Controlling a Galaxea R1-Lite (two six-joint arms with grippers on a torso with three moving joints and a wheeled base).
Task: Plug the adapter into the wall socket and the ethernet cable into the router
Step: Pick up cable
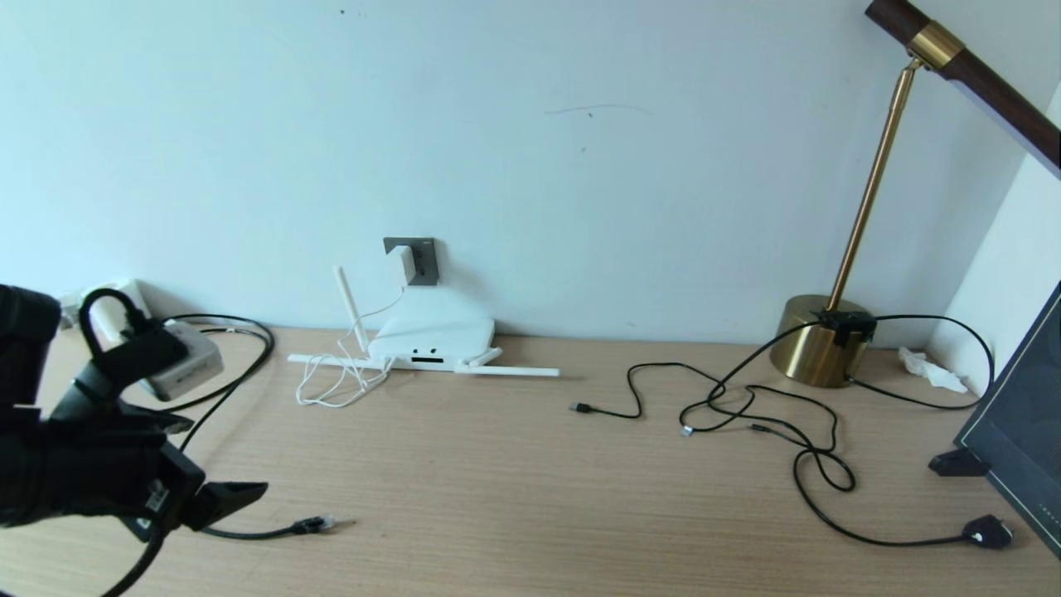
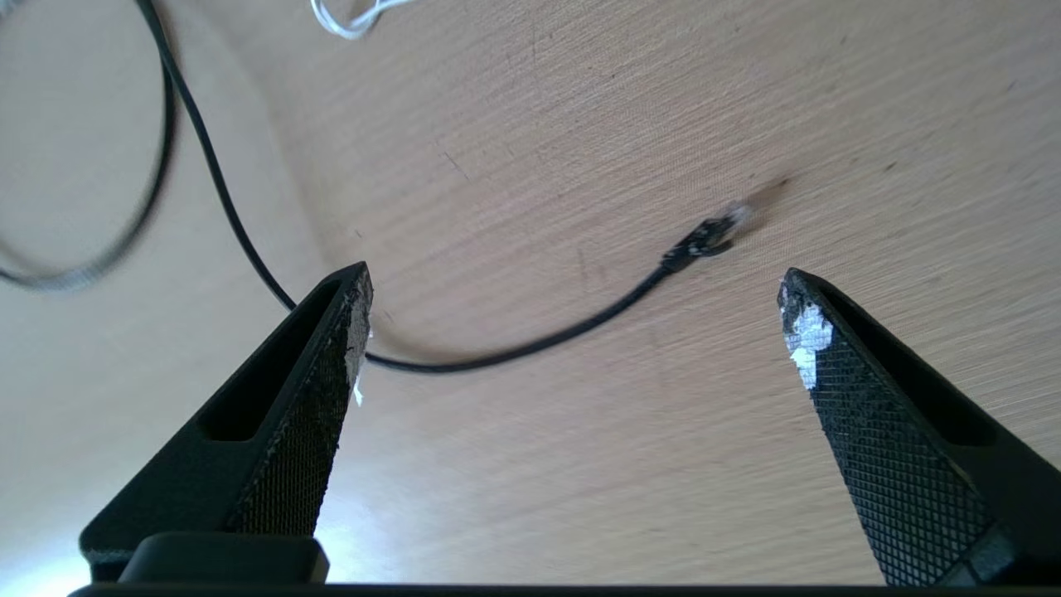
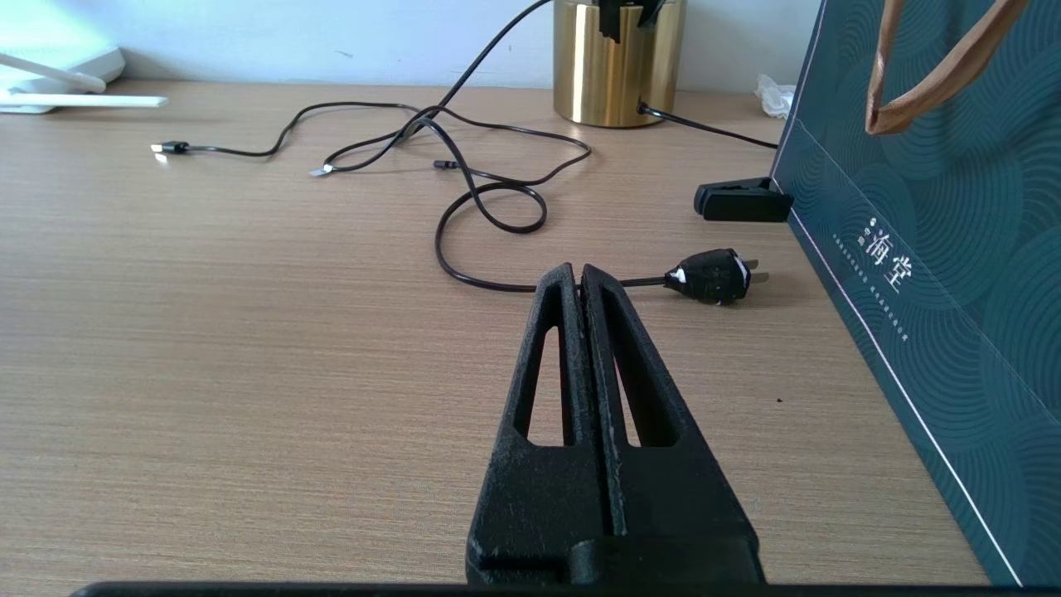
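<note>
The white adapter (image 1: 404,264) sits in the dark-grey wall socket (image 1: 424,249), its thin white cord (image 1: 336,390) coiled on the desk by the router (image 1: 431,338). The router lies flat against the wall with its antennas spread. The ethernet cable's clear-tipped plug (image 1: 315,524) lies loose on the desk near the front left. My left gripper (image 1: 224,507) hovers just left of it, open and empty. In the left wrist view the left gripper (image 2: 574,278) frames the ethernet cable (image 2: 709,235) lying beyond the fingertips. My right gripper (image 3: 574,272) is shut on nothing, low over the desk.
A brass lamp base (image 1: 816,342) stands at the back right with thin black cables (image 1: 746,406) tangled before it. A black power plug (image 3: 713,276) lies near a dark-teal bag (image 3: 928,249) on the right edge. A grey-white box (image 1: 184,365) sits back left.
</note>
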